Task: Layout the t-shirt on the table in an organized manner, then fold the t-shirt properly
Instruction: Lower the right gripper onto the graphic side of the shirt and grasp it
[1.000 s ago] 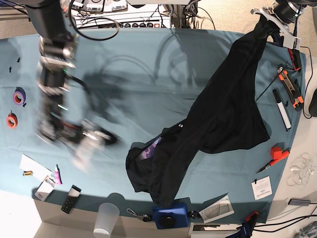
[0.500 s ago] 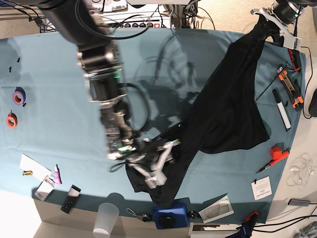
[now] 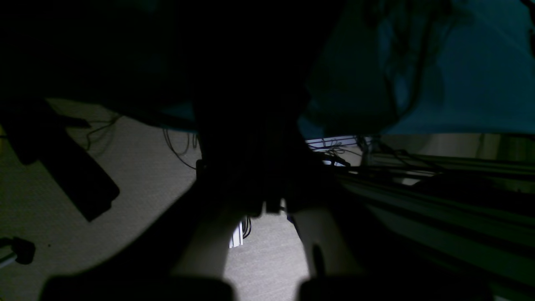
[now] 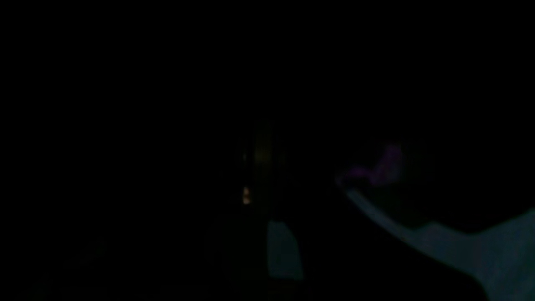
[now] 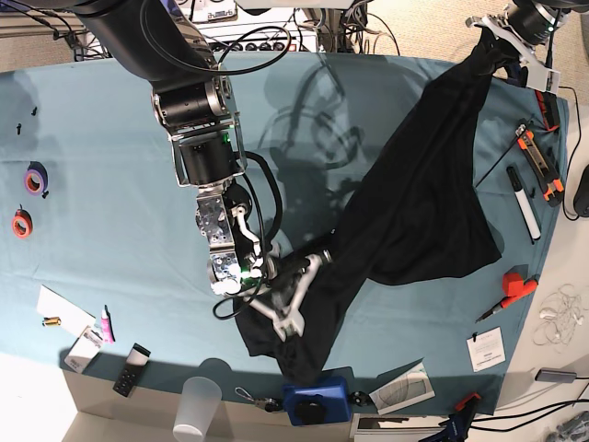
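Observation:
The black t-shirt [image 5: 423, 203] stretches diagonally over the teal table [image 5: 110, 138], from the far right corner to the front middle. My left gripper [image 5: 504, 37] is at the far right corner, shut on a bunched corner of the shirt and holding it raised. In the left wrist view the dark cloth [image 3: 250, 138] sits between the fingers [image 3: 322, 246]. My right gripper [image 5: 304, 295] is over the shirt's lower end, its white fingers [image 5: 289, 324] nearly shut at the cloth. The right wrist view is almost black, with a purple print patch [image 4: 378, 169] and some table [image 4: 501, 246].
Purple [image 5: 35, 180] and orange [image 5: 21, 223] tape rolls lie at the left edge. A plastic cup [image 5: 198, 405] and a blue box [image 5: 316, 401] stand at the front edge. A marker [image 5: 526, 203], orange-handled tools [image 5: 538, 161] and a red object [image 5: 517, 284] lie along the right edge.
My right arm swept from the table's left side to the shirt's lower end and closed its gripper at the cloth. The left arm and the raised corner have not moved.

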You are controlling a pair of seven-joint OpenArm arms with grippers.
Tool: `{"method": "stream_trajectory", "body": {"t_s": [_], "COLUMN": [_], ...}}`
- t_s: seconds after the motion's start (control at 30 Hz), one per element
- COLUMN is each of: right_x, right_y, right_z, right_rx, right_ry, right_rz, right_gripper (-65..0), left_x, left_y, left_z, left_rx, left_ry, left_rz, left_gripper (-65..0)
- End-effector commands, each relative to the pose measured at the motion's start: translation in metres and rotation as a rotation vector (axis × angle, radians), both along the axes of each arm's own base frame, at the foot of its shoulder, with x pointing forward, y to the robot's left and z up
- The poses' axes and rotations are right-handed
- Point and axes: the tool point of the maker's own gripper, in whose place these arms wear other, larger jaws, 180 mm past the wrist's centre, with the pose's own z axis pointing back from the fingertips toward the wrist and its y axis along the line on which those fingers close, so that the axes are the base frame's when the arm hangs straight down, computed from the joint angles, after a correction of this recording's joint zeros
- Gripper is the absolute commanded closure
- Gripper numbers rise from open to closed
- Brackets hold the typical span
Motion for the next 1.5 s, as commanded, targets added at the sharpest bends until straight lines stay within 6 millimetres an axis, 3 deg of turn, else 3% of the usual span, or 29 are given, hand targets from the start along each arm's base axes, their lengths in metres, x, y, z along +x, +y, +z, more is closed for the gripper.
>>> {"method": "stream_trajectory", "body": {"t_s": [0.0, 0.07, 0.13, 0.33, 0.37, 0.43, 0.53, 0.7, 0.73, 0.83, 0.93, 1.07, 1.3, 1.47], "right_x": [0.018, 0.022, 0.027, 0.02, 0.02, 0.019, 0.018, 0.014, 0.012, 0.011, 0.019, 0.034, 0.028, 0.034], "right_y": [0.003, 0.0, -0.005, -0.025, -0.035, -0.055, -0.072, -0.076, -0.074, -0.074, -0.071, -0.06, -0.02, 0.013], "right_z": [0.026, 0.04, 0.067, 0.2, 0.217, 0.228, 0.211, 0.175, 0.168, 0.146, 0.129, 0.094, 0.023, 0.026], "right_rx": [0.0, -0.01, -0.023, -0.035, -0.051, -0.071, -0.056, -0.074, -0.083, -0.083, -0.04, 0.054, 0.145, 0.221], "right_ry": [-0.075, -0.11, -0.167, -0.476, -0.539, -0.592, -0.551, -0.454, -0.438, -0.382, -0.376, -0.371, -0.189, -0.249], "right_rz": [0.01, 0.011, 0.012, 0.007, -0.011, -0.046, -0.092, -0.066, -0.045, -0.042, -0.048, -0.062, -0.06, -0.046], "right_gripper": [0.0, 0.0, 0.0, 0.0, 0.0, 0.0, 0.0, 0.0, -2.6, -20.6, -23.4, -23.4, -23.4, -23.4], "left_x": [0.003, 0.003, 0.003, 0.003, 0.005, 0.006, 0.007, 0.02, 0.021, 0.021, 0.021, 0.022, 0.022, 0.022], "left_y": [0.0, 0.0, 0.0, 0.0, -0.001, -0.001, -0.001, -0.003, -0.003, -0.003, -0.003, -0.003, -0.003, -0.004], "left_z": [0.008, 0.008, 0.008, 0.009, 0.01, 0.011, 0.011, 0.018, 0.018, 0.019, 0.019, 0.019, 0.019, 0.019], "left_rx": [-0.003, -0.003, -0.004, -0.004, -0.009, -0.012, -0.01, -0.027, -0.028, -0.031, -0.03, -0.032, -0.033, -0.033], "left_ry": [-0.033, -0.033, -0.034, -0.036, -0.048, -0.05, -0.055, -0.103, -0.107, -0.11, -0.109, -0.111, -0.113, -0.112], "left_rz": [-0.003, -0.003, -0.003, -0.002, 0.001, 0.001, 0.001, 0.0, 0.001, 0.0, 0.0, 0.0, 0.0, 0.0], "left_gripper": [0.0, 0.0, 0.0, 0.0, 0.0, 0.0, 0.0, 0.0, 0.0, 0.0, 0.0, 0.0, 0.0, 0.0]}}
